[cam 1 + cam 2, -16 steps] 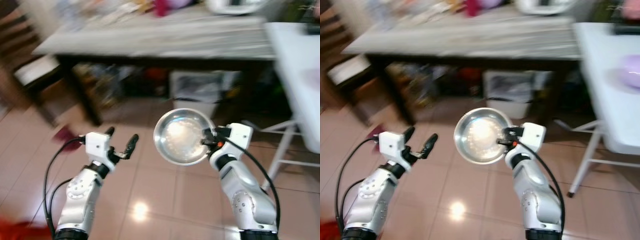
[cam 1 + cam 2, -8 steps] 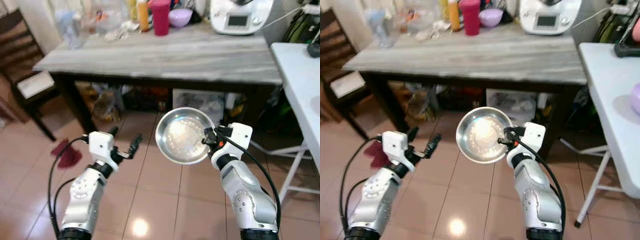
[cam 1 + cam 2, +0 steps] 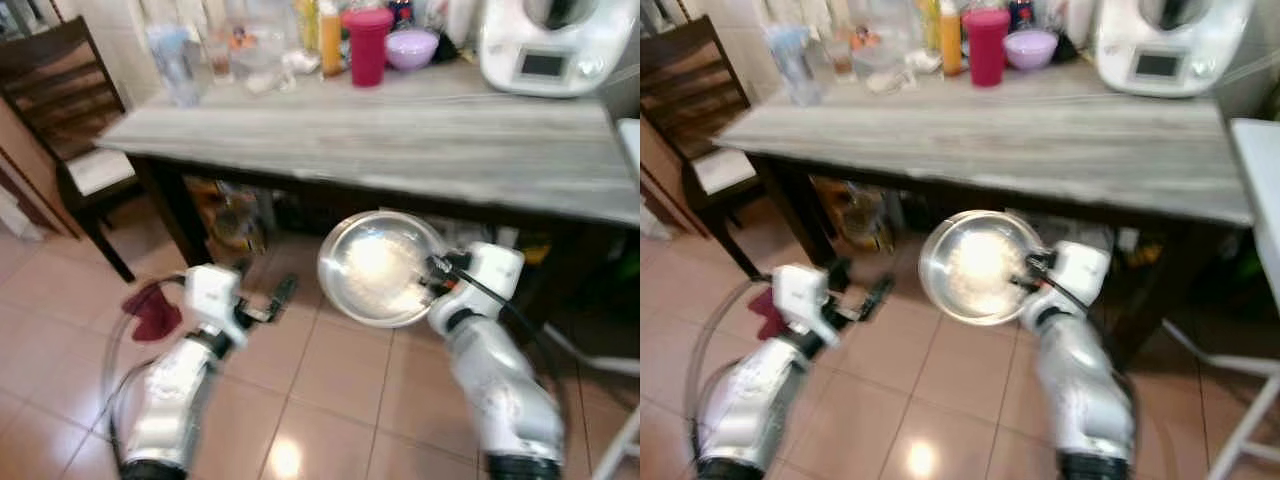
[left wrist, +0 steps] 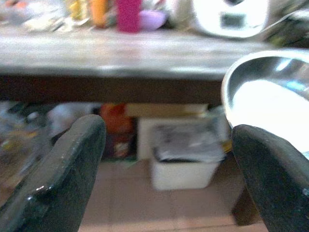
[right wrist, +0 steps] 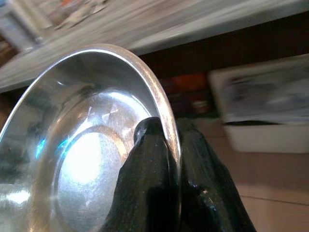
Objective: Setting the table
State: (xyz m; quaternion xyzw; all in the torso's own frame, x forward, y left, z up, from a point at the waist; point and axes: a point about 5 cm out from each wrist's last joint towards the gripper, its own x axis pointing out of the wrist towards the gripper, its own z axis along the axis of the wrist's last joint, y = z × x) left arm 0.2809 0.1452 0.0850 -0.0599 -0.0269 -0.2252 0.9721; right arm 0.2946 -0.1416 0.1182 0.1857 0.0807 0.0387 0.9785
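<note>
Now | right gripper (image 5: 166, 145) clamped on steel bowl (image 3: 380, 268) rim | hollow seemingly tilted toward camera | left gripper (image 3: 262, 297) apart

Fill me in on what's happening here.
The robot stands in front of a grey wooden table, carrying a shiny steel bowl. Its right gripper is pinched on the bowl's rim, holding it up in the air just short of the table's edge, so the bowl is not yet set down. The left gripper is open and holds nothing, out beside the bowl. On the table's far side stand a red cup, bottles and a white appliance.
</note>
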